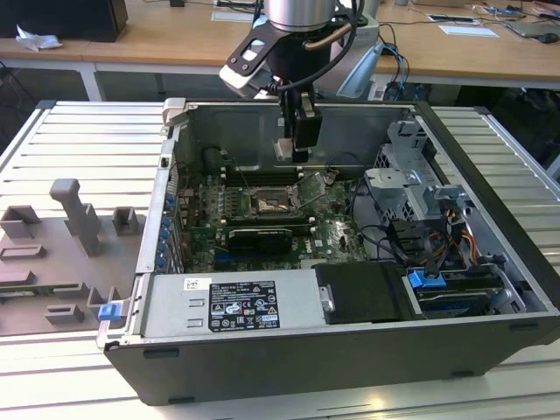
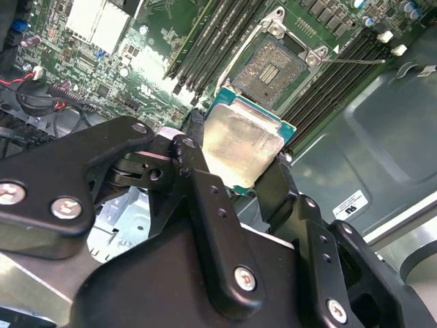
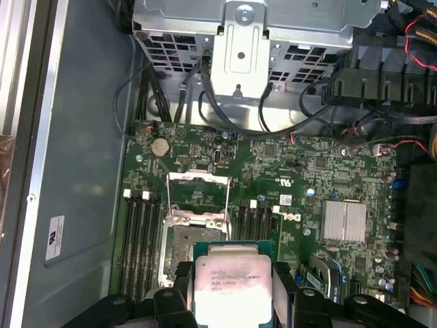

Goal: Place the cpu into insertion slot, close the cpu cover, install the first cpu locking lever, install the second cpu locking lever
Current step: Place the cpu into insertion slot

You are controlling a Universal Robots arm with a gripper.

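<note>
Count as seen: one cpu (image 2: 242,147), a small flat square chip with a dull silver metal top on a green-edged base; one insertion slot (image 3: 179,247), a square dark socket in a silver frame; one cpu cover (image 3: 198,177), a thin silvery frame plate with a large cut-out; one gripper (image 1: 293,154), black, with two fingers (image 2: 205,198). We log one green motherboard (image 1: 337,236) lying inside one open black tower case (image 1: 262,372), one ribbed silver heatsink (image 3: 345,222) and one round coin battery (image 3: 159,145). Long black memory slots run along both sides of the socket. The gripper's fingers are parted only as wide as the chip and press on two opposite edges of it, so the cpu is clamped between them, metal top facing the cameras in both wrist views. In the exterior view we see the chip hanging in the air above the board, toward the far wall of the case, apart from the socket and a little to the exterior view's right of it. The insertion slot sits bare, contact field exposed, and the cpu cover is swung up off it.
</note>
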